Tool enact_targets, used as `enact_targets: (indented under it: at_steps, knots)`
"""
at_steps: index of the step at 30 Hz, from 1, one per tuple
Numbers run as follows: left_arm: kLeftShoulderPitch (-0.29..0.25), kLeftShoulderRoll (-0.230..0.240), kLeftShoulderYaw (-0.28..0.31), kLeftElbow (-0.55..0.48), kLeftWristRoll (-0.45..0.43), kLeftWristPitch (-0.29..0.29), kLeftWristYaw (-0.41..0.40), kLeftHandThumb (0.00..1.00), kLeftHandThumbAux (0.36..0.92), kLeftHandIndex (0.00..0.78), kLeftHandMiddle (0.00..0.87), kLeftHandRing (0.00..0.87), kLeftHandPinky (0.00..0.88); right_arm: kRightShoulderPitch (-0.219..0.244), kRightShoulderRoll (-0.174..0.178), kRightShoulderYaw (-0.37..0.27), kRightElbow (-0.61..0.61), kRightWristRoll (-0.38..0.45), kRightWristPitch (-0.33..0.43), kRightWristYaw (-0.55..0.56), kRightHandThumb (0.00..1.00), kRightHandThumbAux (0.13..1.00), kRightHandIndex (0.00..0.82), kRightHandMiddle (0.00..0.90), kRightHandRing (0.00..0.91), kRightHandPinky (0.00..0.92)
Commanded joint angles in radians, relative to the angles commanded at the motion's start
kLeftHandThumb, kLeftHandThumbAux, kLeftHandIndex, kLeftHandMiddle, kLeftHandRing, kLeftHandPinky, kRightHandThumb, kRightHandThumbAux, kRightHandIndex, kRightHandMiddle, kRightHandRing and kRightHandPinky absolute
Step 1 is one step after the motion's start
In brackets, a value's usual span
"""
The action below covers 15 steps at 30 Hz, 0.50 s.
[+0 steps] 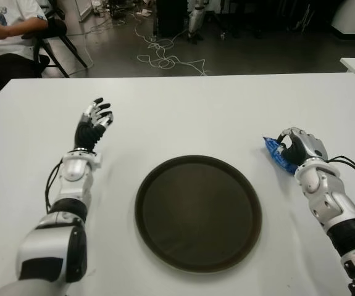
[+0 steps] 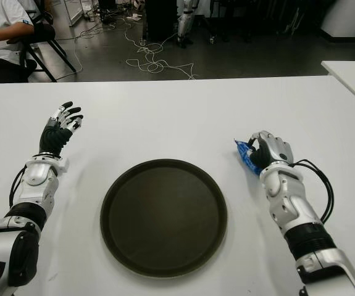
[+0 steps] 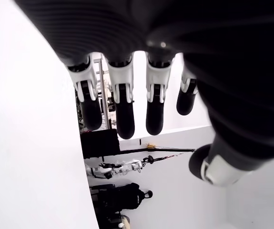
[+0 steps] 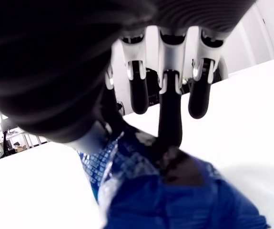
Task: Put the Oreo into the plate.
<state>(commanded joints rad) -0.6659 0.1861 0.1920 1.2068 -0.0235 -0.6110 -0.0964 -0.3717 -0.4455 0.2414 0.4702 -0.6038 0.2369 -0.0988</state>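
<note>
Gripping the blue Oreo packet point(image 1: 277, 154), your right hand point(image 1: 297, 147) is sitting on the white bench point(image 1: 183, 117) to the right of the dark round plate point(image 1: 198, 211), its fingers point(image 4: 169, 114) curling around the wrapper, which is lying on the bench surface clear of the plate's rim. Your left hand point(image 1: 93, 124) is hovering to the left of the plate, well apart from it, with its fingers point(image 3: 122, 112) spreading loosely and holding nothing. A person point(image 1: 7, 28) is sitting on a chair beyond the far left corner of the bench.
</note>
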Motion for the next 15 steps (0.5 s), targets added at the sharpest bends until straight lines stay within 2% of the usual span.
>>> enact_targets:
  at_steps: [3,15]
  knots:
    - [0.001,-0.001,-0.001,-0.001,0.001,-0.003,0.001,0.288,0.654,0.121,0.196,0.179,0.188,0.001,0.003,-0.004,-0.004,0.003,0.004,0.007,0.67,0.73,0.414,0.422,0.445,0.439]
    - [0.002,-0.002,-0.007,-0.004,0.006,-0.003,0.007,0.301,0.654,0.123,0.203,0.187,0.198,-0.001,0.011,-0.013,0.003,0.004,0.004,0.008,0.672,0.728,0.42,0.445,0.446,0.409]
